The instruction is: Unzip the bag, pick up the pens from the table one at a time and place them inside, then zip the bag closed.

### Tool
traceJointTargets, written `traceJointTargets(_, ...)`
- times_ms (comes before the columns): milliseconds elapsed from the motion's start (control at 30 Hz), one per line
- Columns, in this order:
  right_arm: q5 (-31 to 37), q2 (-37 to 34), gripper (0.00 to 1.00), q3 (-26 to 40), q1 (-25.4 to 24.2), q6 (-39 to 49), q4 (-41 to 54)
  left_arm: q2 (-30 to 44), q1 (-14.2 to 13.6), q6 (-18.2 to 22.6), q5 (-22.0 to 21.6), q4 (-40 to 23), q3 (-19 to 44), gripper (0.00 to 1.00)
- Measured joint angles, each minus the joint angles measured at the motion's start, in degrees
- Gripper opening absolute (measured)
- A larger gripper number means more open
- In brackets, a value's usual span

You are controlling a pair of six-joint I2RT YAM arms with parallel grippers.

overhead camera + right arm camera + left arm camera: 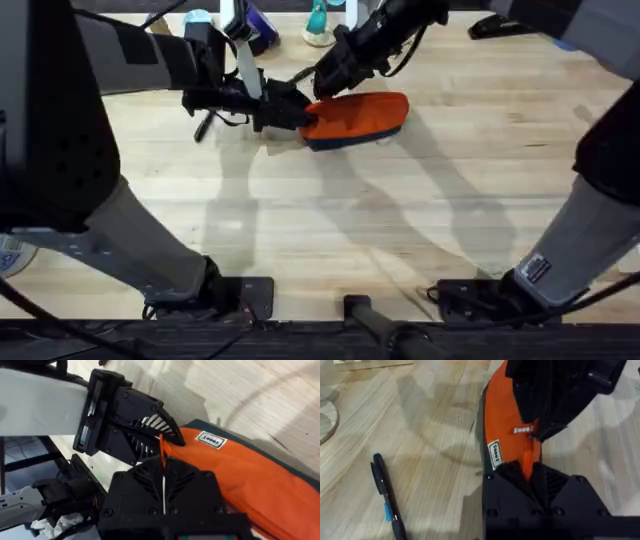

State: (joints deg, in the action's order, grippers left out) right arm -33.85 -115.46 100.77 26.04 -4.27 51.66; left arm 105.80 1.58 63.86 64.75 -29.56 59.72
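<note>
Looking down from overhead, the oblong orange fabric pouch with a navy bottom strip (pixel 360 118) lies at the far middle of the light wooden butcher-block tabletop (pixel 400 230); the left end effector (pixel 292 112) clamps the pouch's left end, while the right end effector (pixel 322 84) meets the zipper edge from behind. Moving to the left wrist view, the left fingers are closed on a fold of orange cloth; the right arm's black fingers sit just beyond on the zipper line; a slim black pen (pixel 386 497) lies on the wood beside the pouch, apart from it. From the right wrist view, the right fingers are pinched narrow on a thin orange strip, seemingly the zipper pull (pixel 162 450), touching the left end effector's tips. I judge the pouch soft, light and prone to bunching; one end wants anchoring while the small pull is gripped firmly; the pen looks smooth and likely to roll, best taken mid-barrel.
</note>
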Motion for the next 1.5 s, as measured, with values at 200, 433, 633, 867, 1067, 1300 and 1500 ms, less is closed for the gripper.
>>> traceJointTargets(200, 0.0, 0.0, 0.030, 0.0, 0.4, 0.0, 0.0, 0.0, 0.0, 0.0, 0.0, 0.0, 0.0, 0.042)
traceJointTargets(433, 0.4, 0.0, 0.030, 0.0, 1.8, 0.0, -0.8, 0.0, 0.0, 0.0, 0.0, -0.2, 0.0, 0.042)
traceJointTargets(633, 0.7, 0.0, 0.031, 0.0, 2.9, 0.0, -1.0, 0.0, 0.0, 0.0, 0.0, -0.2, 0.0, 0.042)
traceJointTargets(867, 0.9, 0.0, 0.030, 0.0, 3.7, 0.0, -1.1, 0.0, 0.0, 0.0, 0.0, -0.2, 0.0, 0.042)
traceJointTargets(1067, 1.0, 0.0, 0.031, 0.0, 3.9, 0.0, -1.1, 0.0, 0.0, 0.0, 0.0, -0.2, 0.0, 0.042)
traceJointTargets(1300, 1.0, 0.0, 0.030, 0.0, 3.9, 0.0, -1.1, 0.0, 0.0, 0.0, 0.0, -0.2, 0.0, 0.042)
traceJointTargets(1500, 1.0, 0.0, 0.030, 0.0, 4.0, 0.0, -1.1, 0.0, 0.0, 0.0, 0.0, -0.2, 0.0, 0.042)
